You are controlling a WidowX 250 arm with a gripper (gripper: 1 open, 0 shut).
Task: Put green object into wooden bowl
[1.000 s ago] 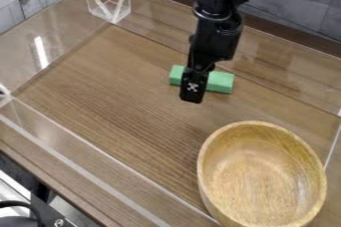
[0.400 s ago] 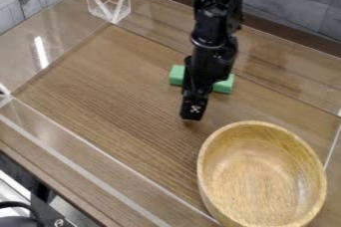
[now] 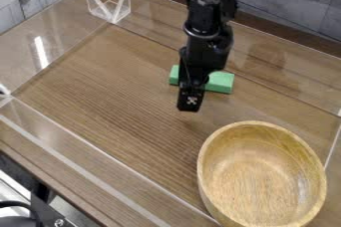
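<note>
The green object (image 3: 217, 80) is a small flat rectangular block of bright mint green, with a matte surface like foam or a sponge. It lies flat on the table (image 3: 114, 97), a little to the far side of the middle. Only its right part and a small left corner show, because the arm stands in front of it.

The gripper (image 3: 192, 99) is black and points down. From this view it hangs over the near left edge of the block, and its tip carries a small white mark. The fingers look like one dark shape here, so the picture itself does not show the gap between them; by the recorded opening they stand as wide apart as they get, and nothing is clamped between them. Whether the tip touches the block I cannot tell. The black arm (image 3: 205, 17) rises from the gripper to the top edge of the view.

The wooden bowl (image 3: 262, 174) stands at the near right, apart from the block. It is large, round and shallow, made of light tan wood with visible grain and a thick rim.

The table has a brown wood-grain surface. Low clear plastic walls (image 3: 54, 136) surround it and show bright reflections at the left side.
</note>
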